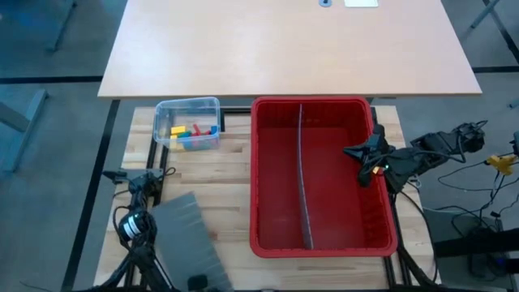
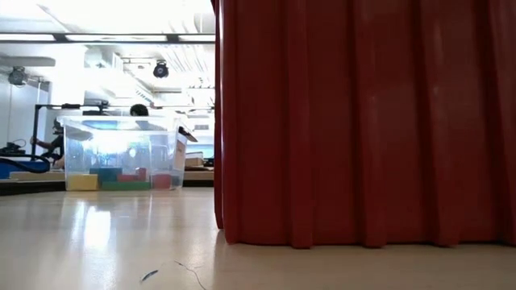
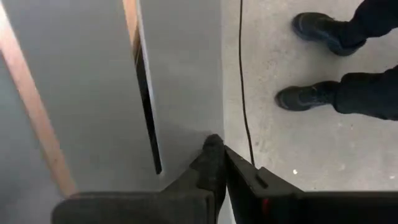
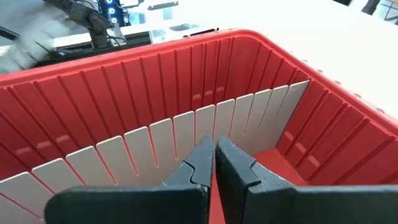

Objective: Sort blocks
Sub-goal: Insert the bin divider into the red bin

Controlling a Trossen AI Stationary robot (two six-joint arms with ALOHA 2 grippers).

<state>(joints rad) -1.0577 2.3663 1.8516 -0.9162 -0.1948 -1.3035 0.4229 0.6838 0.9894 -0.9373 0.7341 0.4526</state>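
Note:
The blocks, yellow, blue, red and green, lie inside a small clear tub at the table's far left; they also show in the low view on the tub's floor. My right gripper is shut and empty over the right half of a red bin; its wrist view looks at the bin's grey divider. My left gripper is shut at the table's near left corner, holding the edge of a grey panel.
The red bin fills the table's middle and right, with a grey slotted divider standing along its length. A loose grey panel lies at the near left. A person's shoes stand on the floor beyond the near edge.

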